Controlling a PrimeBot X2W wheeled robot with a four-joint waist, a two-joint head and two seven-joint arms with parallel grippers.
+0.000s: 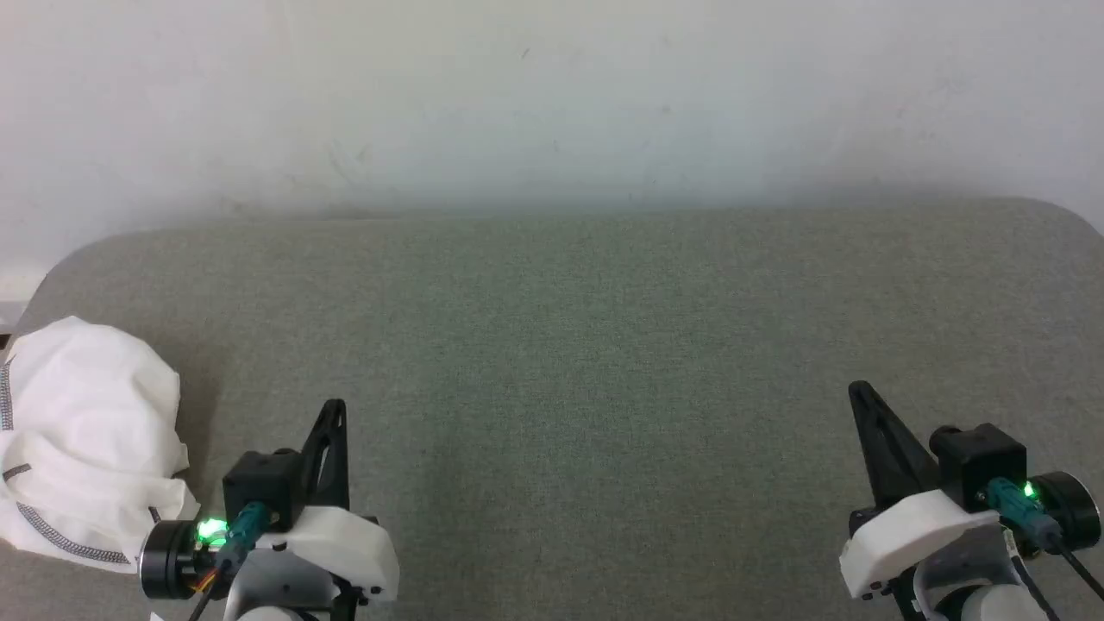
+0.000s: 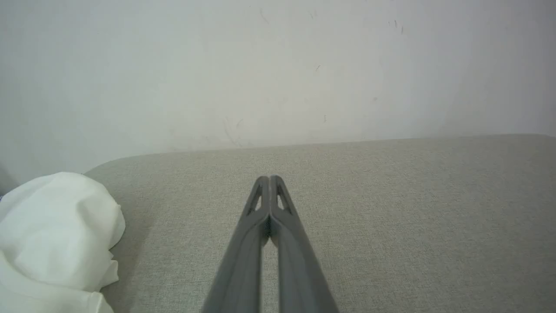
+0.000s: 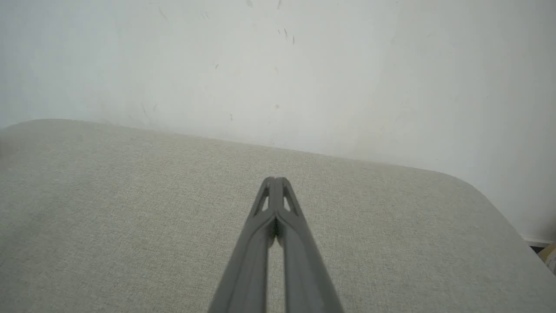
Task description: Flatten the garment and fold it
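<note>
The white thin-fabric garment with dark grey zigzag seam stitching [image 1: 86, 440] is found bunched in a rounded heap at the left edge of the grey woven padded surface [image 1: 586, 345], near its rounded far-left corner. The heap's longer dimension is laid roughly from the far side toward the near side. Which end is collar or hem cannot be told. Stitched seams are noted along its near edge and its outer left side.

The left gripper [image 1: 336, 410] is held just beside the heap on its right, apart from it, above the surface. Its fingers are pointed away toward the white wall [image 1: 552, 103] and leaned slightly right. The two dark fingers are pressed together at the tips, with nothing between them.

The right gripper [image 1: 862, 397] is positioned well apart, over the right side of the surface, with its fingers leaned slightly left. They are likewise closed on nothing.
</note>
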